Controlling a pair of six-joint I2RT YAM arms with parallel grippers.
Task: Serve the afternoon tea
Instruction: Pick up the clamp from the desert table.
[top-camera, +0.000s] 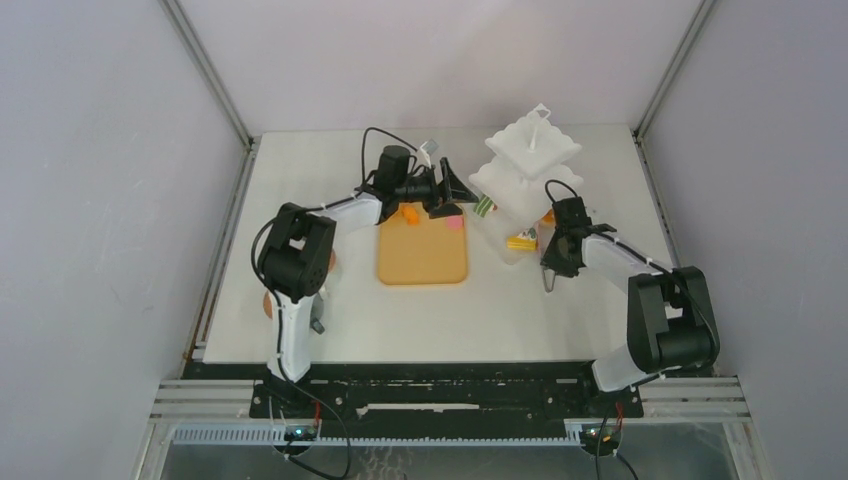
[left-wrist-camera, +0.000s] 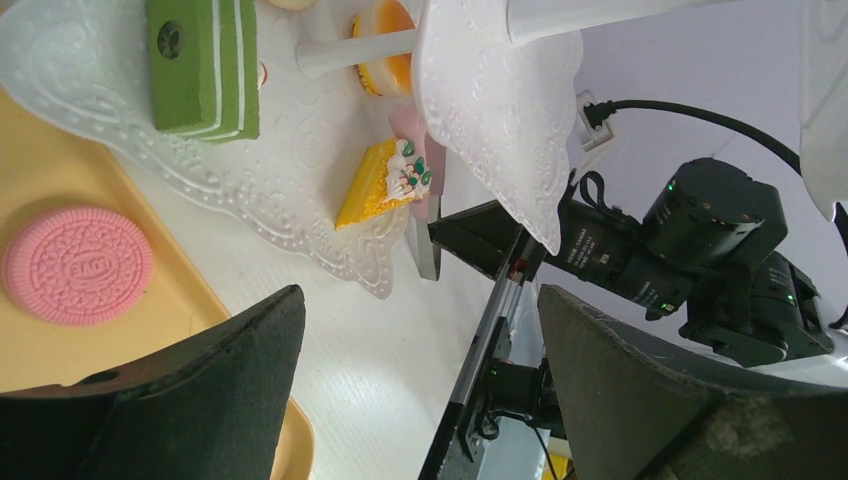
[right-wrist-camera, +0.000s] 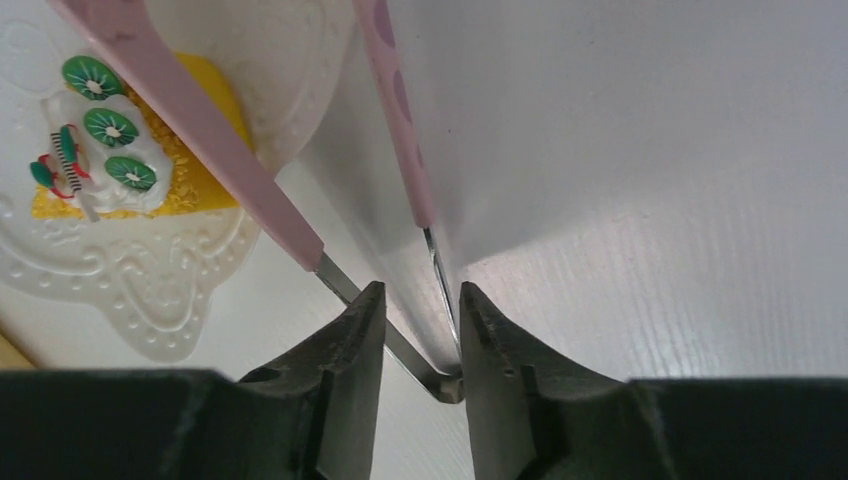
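Observation:
My left gripper (top-camera: 452, 192) is open and empty at the far edge of the tan board, next to the white tiered stand (top-camera: 525, 160). In its wrist view (left-wrist-camera: 420, 295) I see a pink round (left-wrist-camera: 77, 265) on the board. On the stand's bottom plate (left-wrist-camera: 300, 215) are a green cake piece (left-wrist-camera: 203, 65), an orange tart (left-wrist-camera: 385, 45) and a yellow wedge (left-wrist-camera: 385, 182). My right gripper (top-camera: 552, 262) is partly open at the bend of the pink tongs (right-wrist-camera: 440, 385). The tongs' arms spread toward the yellow wedge (right-wrist-camera: 110, 150). No mugs show.
The tan board (top-camera: 422, 262) lies mid-table with an orange piece (top-camera: 410, 212) at its far edge. Two cork coasters (top-camera: 268, 303) peek out beside the left arm. Grey walls close in the table on three sides.

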